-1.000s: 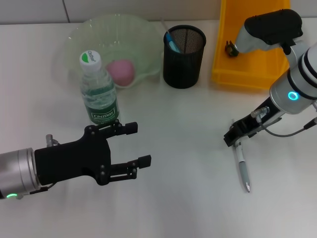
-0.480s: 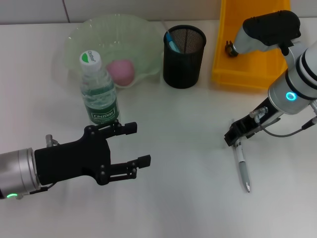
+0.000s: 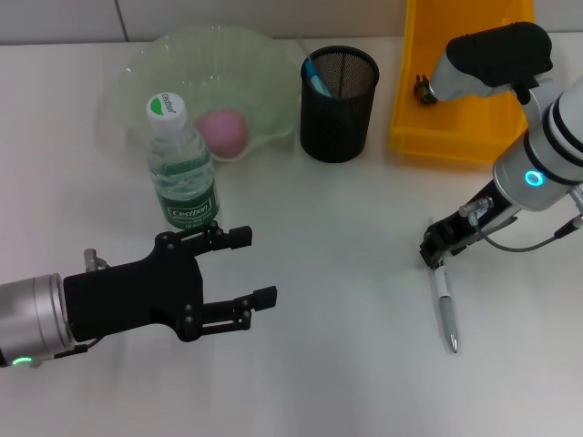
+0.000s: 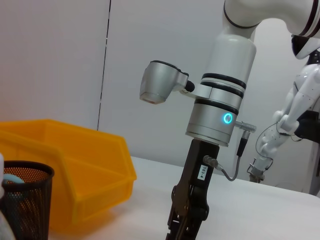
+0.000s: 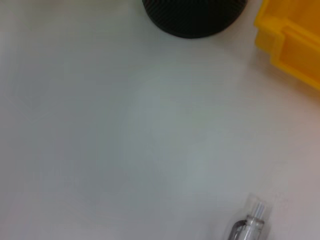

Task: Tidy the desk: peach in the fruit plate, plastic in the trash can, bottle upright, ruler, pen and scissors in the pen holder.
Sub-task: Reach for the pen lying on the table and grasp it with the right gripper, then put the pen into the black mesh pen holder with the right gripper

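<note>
Right pincer [image 3: 435, 257] shifted; pen [image 3: 444, 306] lies tip-toward-robot.

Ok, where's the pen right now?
In the head view the pen lies on the desk on the robot's right, its upper end at the right tool, in front of the yellow bin and well right of the pen holder.

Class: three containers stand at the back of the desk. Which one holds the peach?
The pale green fruit plate holds the peach. The black mesh pen holder and the yellow bin do not.
</note>
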